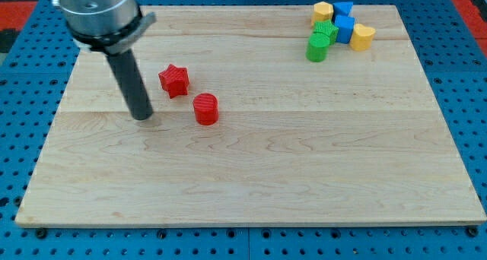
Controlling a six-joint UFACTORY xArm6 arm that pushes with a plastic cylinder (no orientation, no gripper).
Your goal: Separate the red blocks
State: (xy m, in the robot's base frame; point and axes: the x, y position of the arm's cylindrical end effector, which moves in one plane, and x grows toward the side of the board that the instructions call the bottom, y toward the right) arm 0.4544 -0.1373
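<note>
Camera view has the big wooden board filling most of the shot, with my rod coming down at the view's left, no pincer on it at all, so nothing's held. My tip sits on the board just left of the red star block and the red cylinder block, touching neither; those two sit close together but apart. Way off at the view's top right is a tight cluster: two yellow blocks, two blue blocks, a green cylinder and another green block.

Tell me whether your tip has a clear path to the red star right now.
Probably yes. My tip sits just to the view's left of the red star, with bare board between them. The red cylinder lies to the star's lower right, out of the way.
</note>
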